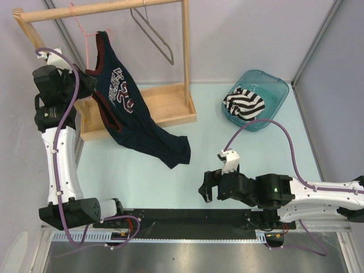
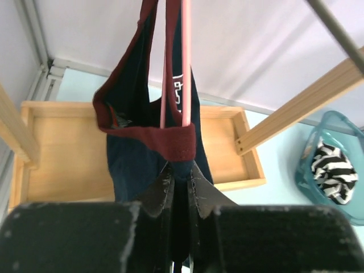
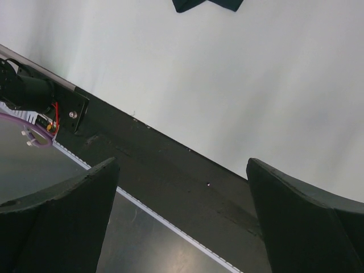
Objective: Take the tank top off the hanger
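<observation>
A navy tank top (image 1: 128, 114) with maroon trim and white print hangs on a pink hanger (image 1: 86, 35) from the wooden rack's top rail; its hem trails onto the table. My left gripper (image 1: 88, 79) is shut on the tank top's maroon armhole edge (image 2: 173, 142), beside the pink hanger's wires (image 2: 185, 62). My right gripper (image 1: 206, 187) is open and empty, low over the table's near edge, well to the right of the tank top. A corner of the hem shows at the top of the right wrist view (image 3: 207, 4).
The wooden rack has a tray base (image 1: 170, 108) and an upright post (image 1: 185, 51). An empty grey hanger (image 1: 153, 34) hangs on the rail. A teal basin (image 1: 273, 91) at the back right holds a black-and-white striped garment (image 1: 244, 103). A black strip (image 3: 187, 182) runs along the near edge.
</observation>
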Available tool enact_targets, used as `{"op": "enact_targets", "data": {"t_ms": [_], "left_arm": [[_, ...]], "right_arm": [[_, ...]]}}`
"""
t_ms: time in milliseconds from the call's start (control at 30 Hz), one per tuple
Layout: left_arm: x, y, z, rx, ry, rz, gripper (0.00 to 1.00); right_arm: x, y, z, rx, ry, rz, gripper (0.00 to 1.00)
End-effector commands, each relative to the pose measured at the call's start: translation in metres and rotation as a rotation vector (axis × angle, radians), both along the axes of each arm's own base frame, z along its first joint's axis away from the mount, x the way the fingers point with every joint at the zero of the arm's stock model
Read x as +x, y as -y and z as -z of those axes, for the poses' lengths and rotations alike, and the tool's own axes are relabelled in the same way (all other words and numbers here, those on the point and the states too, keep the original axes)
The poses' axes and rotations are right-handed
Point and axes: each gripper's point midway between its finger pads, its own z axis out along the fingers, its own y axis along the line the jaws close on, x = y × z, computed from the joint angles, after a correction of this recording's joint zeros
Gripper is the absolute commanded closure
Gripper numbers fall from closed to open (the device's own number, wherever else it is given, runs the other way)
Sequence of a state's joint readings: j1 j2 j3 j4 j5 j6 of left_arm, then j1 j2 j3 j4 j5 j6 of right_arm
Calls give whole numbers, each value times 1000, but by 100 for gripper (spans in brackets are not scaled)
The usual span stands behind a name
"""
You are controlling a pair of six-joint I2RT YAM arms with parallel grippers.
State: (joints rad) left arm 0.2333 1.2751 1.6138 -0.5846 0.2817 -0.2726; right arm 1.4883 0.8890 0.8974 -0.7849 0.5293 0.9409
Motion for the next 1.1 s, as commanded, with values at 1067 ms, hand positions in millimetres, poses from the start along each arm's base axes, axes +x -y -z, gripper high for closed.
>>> {"op": "enact_targets", "data": {"t_ms": [1067], "left_arm": [[-101,59,-131,-31,377,181,100]], "right_arm": [[12,-9,-27,58,24,28,1]]}}
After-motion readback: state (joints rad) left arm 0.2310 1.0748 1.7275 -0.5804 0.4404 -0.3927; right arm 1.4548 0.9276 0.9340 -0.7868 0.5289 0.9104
